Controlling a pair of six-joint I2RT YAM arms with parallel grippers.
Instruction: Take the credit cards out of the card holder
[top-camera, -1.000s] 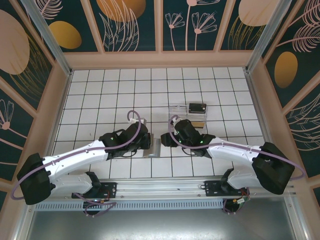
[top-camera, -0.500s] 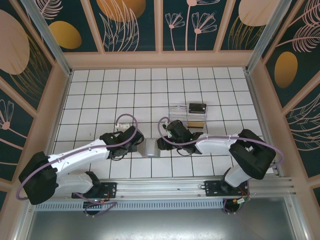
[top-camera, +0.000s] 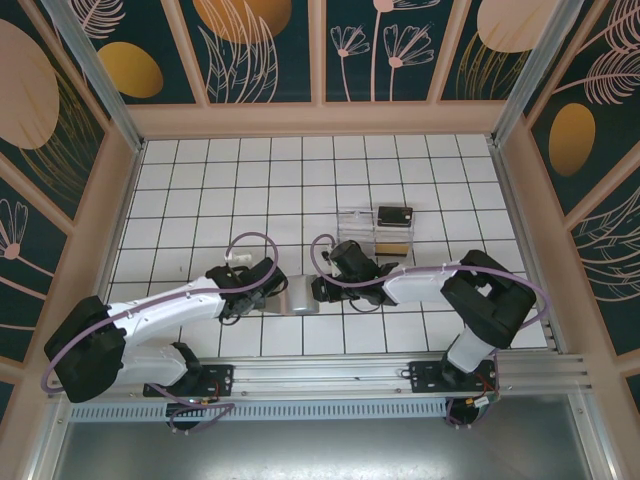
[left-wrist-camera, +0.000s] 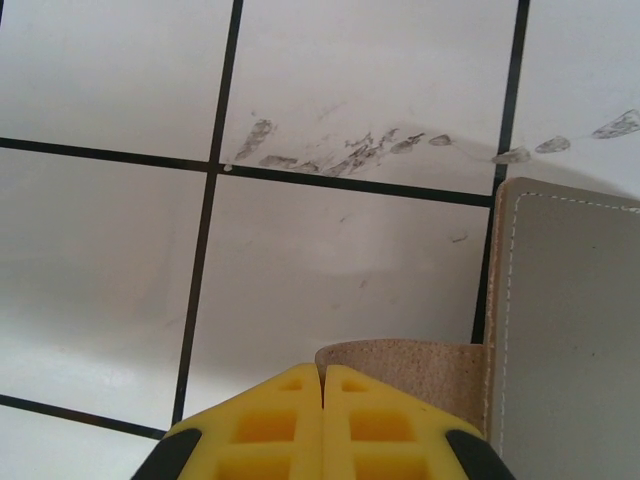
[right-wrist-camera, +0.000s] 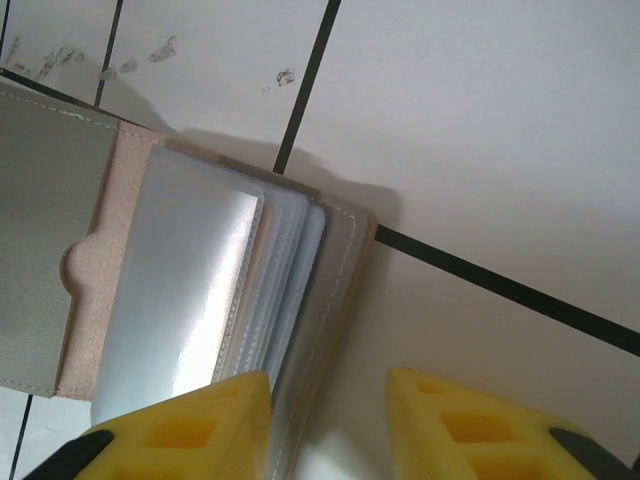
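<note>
The grey card holder (top-camera: 299, 298) lies on the tiled table between my two grippers. My left gripper (top-camera: 272, 293) is at its left edge. In the left wrist view its yellow fingers (left-wrist-camera: 260, 425) are shut, with the tan strap tab (left-wrist-camera: 410, 365) curling into the seam between them. My right gripper (top-camera: 318, 290) is open at the holder's right edge. One finger (right-wrist-camera: 195, 425) is over the clear sleeves (right-wrist-camera: 185, 290), and the grey cover's stitched edge (right-wrist-camera: 335, 290) sits in the gap. A dark credit card (top-camera: 395, 215) and a tan-gold one (top-camera: 395, 240) lie in the tray.
The clear plastic tray (top-camera: 352, 228) stands just behind the right gripper. Raised walls border the table on the left, back and right. Both arms stretch in from the near rail and meet at the middle.
The right gripper moved left onto the holder's edge and its jaws narrowed. The left gripper slid left off the holder's top and uncovered more of the grey cover.
</note>
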